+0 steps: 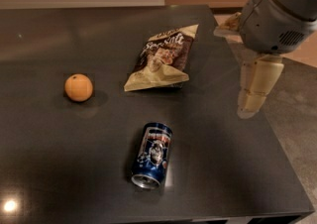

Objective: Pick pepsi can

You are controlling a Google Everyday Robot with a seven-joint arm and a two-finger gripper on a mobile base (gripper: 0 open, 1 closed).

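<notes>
Pepsi can (pixel 152 156): lies on its side on the dark worktop (pixel 59 168), toward the near edge and a little right of the middle. Its silver end faces 6 o'clock and its length runs roughly from 12 to 6, tilted slightly.
Gripper (pixel 251 104): hangs downward from the grey arm housing (pixel 275 17), at 2 o'clock from the can and well apart from it. It is seen against the worktop's right edge.
Gripper opening: wide or narrow does not show from this side, and it holds nothing.
Between gripper and can: only bare worktop.
Chip bag (pixel 161 57): brown and tan, lying flat at 12 o'clock from the can. It is apart from the can, with its pale bottom seam nearest to it.
Orange ball (pixel 79 87): at 10 o'clock from the can, well apart, and at 8 o'clock from the bag.
Floor (pixel 297 119): grey, beyond the worktop's right edge, behind the gripper.
Count: one can, one chip bag, one ball, one gripper.
</notes>
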